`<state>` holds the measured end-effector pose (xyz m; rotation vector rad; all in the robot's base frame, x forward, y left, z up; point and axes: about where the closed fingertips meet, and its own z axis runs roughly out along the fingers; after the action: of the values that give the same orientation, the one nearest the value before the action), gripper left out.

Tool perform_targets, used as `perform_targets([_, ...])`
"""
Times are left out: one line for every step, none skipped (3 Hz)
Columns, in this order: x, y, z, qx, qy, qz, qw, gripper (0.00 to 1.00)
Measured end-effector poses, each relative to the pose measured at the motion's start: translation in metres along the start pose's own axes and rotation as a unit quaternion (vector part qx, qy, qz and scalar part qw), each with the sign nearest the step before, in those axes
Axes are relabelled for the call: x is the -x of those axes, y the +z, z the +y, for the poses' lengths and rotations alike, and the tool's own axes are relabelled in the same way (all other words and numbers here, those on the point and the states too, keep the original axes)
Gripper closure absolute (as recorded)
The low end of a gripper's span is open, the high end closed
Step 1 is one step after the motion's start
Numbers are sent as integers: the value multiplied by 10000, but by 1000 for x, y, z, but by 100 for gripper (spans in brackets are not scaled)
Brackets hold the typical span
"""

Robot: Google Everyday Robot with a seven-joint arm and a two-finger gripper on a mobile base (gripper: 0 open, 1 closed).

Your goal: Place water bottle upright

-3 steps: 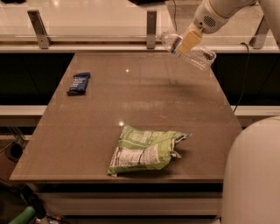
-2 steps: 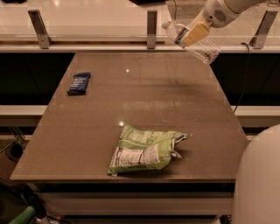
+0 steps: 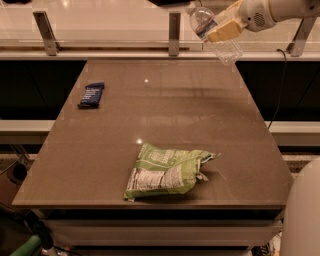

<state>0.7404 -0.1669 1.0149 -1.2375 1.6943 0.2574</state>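
1. Bench (image 3: 165, 100). Brown flat top, mostly bare. The widest open room is the far half, between the left-edge wrapper and the right edge. This looks the likeliest ground for standing a bottle.

2. Rail with metal posts (image 3: 174, 31). Runs just behind the far edge and limits any reach beyond it.

3. White robot body (image 3: 306, 215). Off the near right corner, outside the bench top.

4. Arm (image 3: 272, 9). Enters from the upper right, over the far right corner.

5. Green snack bag (image 3: 167, 171). Lies flat and crumpled near the middle of the near edge, well apart from the far right corner. It is no obstacle to a descent there.

6. Water bottle (image 3: 228, 49). Held in the air above the far right corner, touching nothing on the bench. It is tilted, with the cap up and to the left and the base down and to the right. It must be rotated upright before lowering. The base sits near the right edge, so a set-down further inward would be safer.

7. Gripper (image 3: 220, 31). Over the far right corner, its fingers clamped across the bottle's mid-body, which leaves the base free to meet the surface.

8. Blue wrapper (image 3: 91, 95). Flat, near the left edge toward the far side, well clear.
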Motion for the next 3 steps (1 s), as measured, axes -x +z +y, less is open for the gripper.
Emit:
perform_targets([5,4,0,24,157,-589,9981,100])
perform_targets([8,6,6,37,292,-909,9954,100])
perform_targets([14,8,16,120,317,-1277,9912,100])
